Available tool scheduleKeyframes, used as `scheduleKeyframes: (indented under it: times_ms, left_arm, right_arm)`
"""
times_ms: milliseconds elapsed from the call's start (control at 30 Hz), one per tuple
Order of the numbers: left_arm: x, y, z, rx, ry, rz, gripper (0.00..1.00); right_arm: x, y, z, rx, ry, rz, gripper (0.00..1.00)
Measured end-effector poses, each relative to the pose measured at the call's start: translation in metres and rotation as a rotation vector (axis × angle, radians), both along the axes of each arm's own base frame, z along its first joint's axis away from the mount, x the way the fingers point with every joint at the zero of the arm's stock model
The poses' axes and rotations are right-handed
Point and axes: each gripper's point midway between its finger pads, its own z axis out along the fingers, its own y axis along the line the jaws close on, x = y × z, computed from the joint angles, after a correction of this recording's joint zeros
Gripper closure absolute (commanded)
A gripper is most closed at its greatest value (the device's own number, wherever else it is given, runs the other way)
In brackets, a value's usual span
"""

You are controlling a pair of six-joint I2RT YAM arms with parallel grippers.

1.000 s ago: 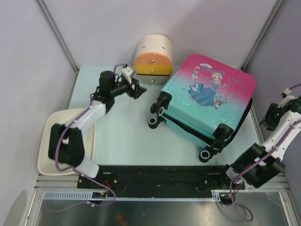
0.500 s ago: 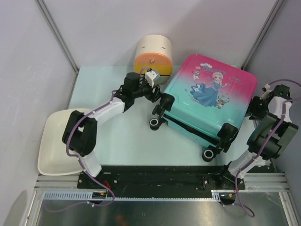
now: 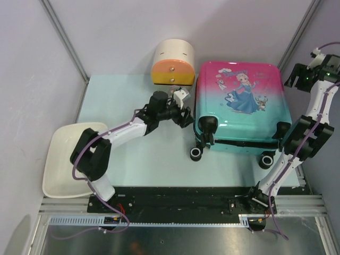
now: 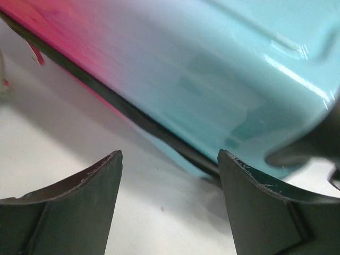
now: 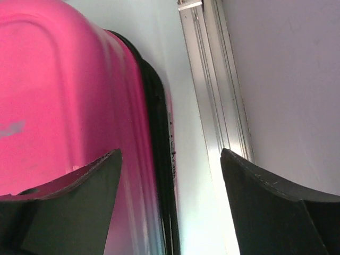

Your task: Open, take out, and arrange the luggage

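The luggage (image 3: pixel 239 103) is a closed hard-shell suitcase, pink at the far end and teal at the near end, with a princess print. It lies flat at the back right of the table, black wheels (image 3: pixel 197 153) toward me. My left gripper (image 3: pixel 184 116) is open and empty, right at the suitcase's left side. In the left wrist view the pink-and-teal shell (image 4: pixel 239 79) and its black seam cross the upper right part, with bare table between the fingers (image 4: pixel 170 170). My right gripper (image 3: pixel 296 74) is open and empty above the suitcase's far right corner; the right wrist view shows the pink shell (image 5: pixel 64 95) below it (image 5: pixel 170 170).
A cream cylindrical box with orange-yellow drawers (image 3: pixel 172 64) stands at the back, just left of the suitcase. A cream tray (image 3: pixel 58 159) sits at the left edge. An aluminium frame rail (image 5: pixel 212 79) runs close along the suitcase's right side.
The suitcase has turned from a diagonal to square with the table. My left gripper followed its left side toward me. My right arm swung up to the far right corner.
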Motion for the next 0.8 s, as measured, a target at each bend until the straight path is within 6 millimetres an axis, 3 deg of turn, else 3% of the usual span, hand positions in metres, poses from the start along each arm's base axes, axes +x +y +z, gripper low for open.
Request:
scheduleKeyframes:
  times_ms: [100,233,333,433,567,700,800]
  left_arm:
    - [-0.019,0.017,-0.007,-0.003,0.034,-0.023,0.21]
    - [-0.03,0.064,-0.016,0.004,0.026,-0.003,0.19]
    - [-0.048,0.086,-0.027,0.013,0.008,-0.012,0.16]
    - [-0.073,0.081,-0.042,0.015,0.02,-0.077,0.17]
    - [-0.091,0.064,-0.052,0.016,0.029,-0.137,0.16]
    - [-0.098,0.046,-0.051,-0.003,0.008,-0.166,0.16]
    - [-0.098,0.037,-0.052,-0.021,0.009,-0.168,0.15]
  right_arm:
    - [-0.008,0.0,0.033,-0.025,-0.045,0.018,0.13]
    - [-0.054,-0.009,0.051,-0.083,-0.003,0.03,0.07]
    - [-0.099,0.007,0.053,-0.118,0.044,0.066,0.07]
    - [-0.137,0.053,0.052,-0.153,0.098,0.163,0.05]
    - [-0.157,0.118,0.061,-0.182,0.109,0.325,0.03]
    - [-0.189,0.125,0.066,-0.204,0.139,0.316,0.01]
    - [-0.217,0.123,0.055,-0.224,0.2,0.294,0.0]
